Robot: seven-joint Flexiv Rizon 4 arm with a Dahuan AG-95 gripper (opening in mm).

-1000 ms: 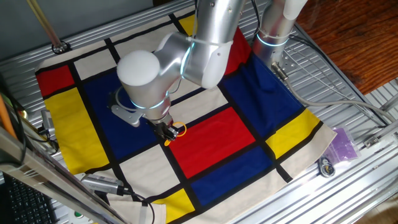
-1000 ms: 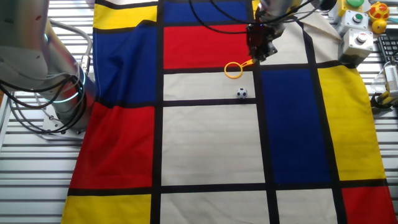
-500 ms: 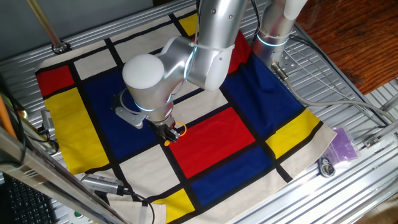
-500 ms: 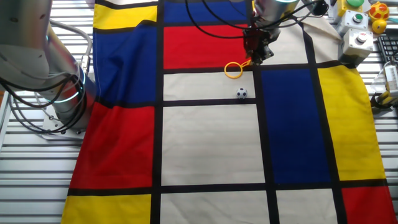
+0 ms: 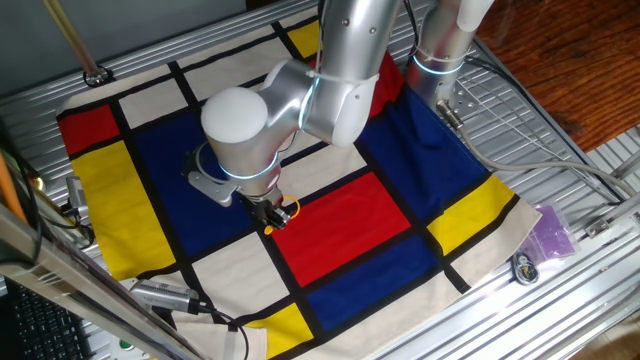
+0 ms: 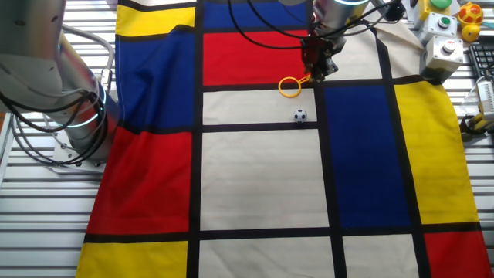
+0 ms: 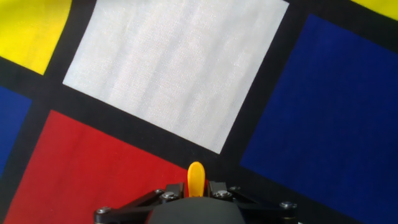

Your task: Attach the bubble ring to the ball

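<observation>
My gripper (image 6: 315, 71) is shut on the handle of the orange-yellow bubble ring (image 6: 290, 86). The ring lies on the black line between the red and white patches of the cloth. In the hand view only the handle's yellow end (image 7: 196, 179) shows between the fingers; the ring itself is hidden there. In one fixed view a bit of the ring (image 5: 290, 210) shows below the gripper (image 5: 272, 216). The black-and-white ball (image 6: 300, 116) lies on the white patch a short way in front of the ring, apart from it.
A patchwork cloth (image 6: 255, 177) of red, blue, yellow and white patches covers the table. A button box (image 6: 444, 48) and red and yellow toys (image 6: 469, 15) stand at one corner. The arm's base (image 6: 77, 123) stands at the cloth's side. A purple bag (image 5: 552, 232) lies off the cloth.
The gripper has come down slightly; the bubble ring has stayed in place. The ball has not moved.
</observation>
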